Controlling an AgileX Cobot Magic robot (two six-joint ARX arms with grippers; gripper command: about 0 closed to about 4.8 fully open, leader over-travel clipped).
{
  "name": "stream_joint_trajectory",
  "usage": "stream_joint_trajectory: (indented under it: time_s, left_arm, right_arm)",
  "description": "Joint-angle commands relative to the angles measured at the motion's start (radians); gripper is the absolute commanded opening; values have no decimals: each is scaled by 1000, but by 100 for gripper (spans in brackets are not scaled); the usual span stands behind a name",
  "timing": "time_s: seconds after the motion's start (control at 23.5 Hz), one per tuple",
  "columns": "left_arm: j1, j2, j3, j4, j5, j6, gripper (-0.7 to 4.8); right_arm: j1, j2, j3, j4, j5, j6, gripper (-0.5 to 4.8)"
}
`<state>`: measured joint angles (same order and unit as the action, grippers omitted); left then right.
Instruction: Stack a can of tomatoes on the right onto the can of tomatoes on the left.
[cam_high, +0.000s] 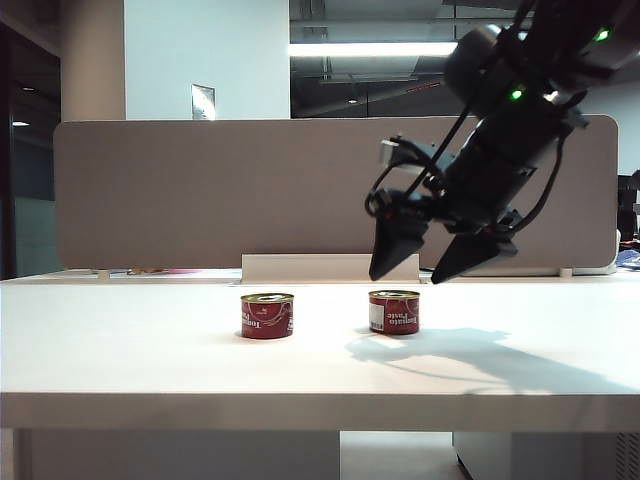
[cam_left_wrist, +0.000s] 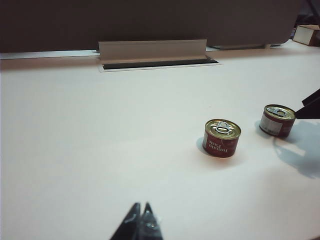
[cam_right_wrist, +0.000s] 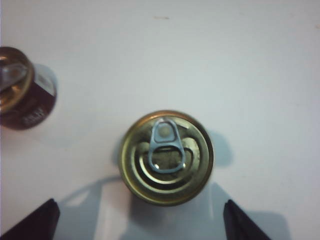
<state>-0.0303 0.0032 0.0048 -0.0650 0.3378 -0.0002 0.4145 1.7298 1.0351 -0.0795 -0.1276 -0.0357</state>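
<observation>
- Currently, the right-hand short red tomato paste can with a gold pull-tab lid (cam_high: 394, 312) stands upright on the white surface (cam_high: 150, 350), right of centre in the exterior view.
- Its lid, with the silver ring pull, faces straight up into the right wrist view (cam_right_wrist: 166, 157).
- The left-hand short red tomato paste can of the same kind (cam_high: 267, 315) stands upright just beside it, apart and not touching; nothing rests on its lid.
- The right gripper (cam_high: 432, 268) hangs above the right-hand can, slightly to its right, clear of it. Its two dark fingertips (cam_right_wrist: 35, 222) are spread wide, one on each side of the can, and grasp nothing.
- The left gripper (cam_left_wrist: 139, 222) appears only in the left wrist view, low over bare surface and well apart from both cans. Its tips lie together, with nothing between them.
- A grey partition panel (cam_high: 200, 190) stands along the far edge of the surface, with a white cable tray (cam_high: 330, 267) at its foot.
</observation>
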Motion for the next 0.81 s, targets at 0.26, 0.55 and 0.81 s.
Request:
stream_joint_trajectory:
  time_s: [0.26,0.55,0.81]
  left_arm:
    - [0,1,3,11,5,0,-6]
    - [1,1,3,15,3,0,-6]
    - [0,1,3,14,3,0,-6]
  right_arm:
    - [32,41,16,24,66,-2,479]
    - [35,76,17,72,66,11,479]
    - [35,114,18,143,66,61,479]
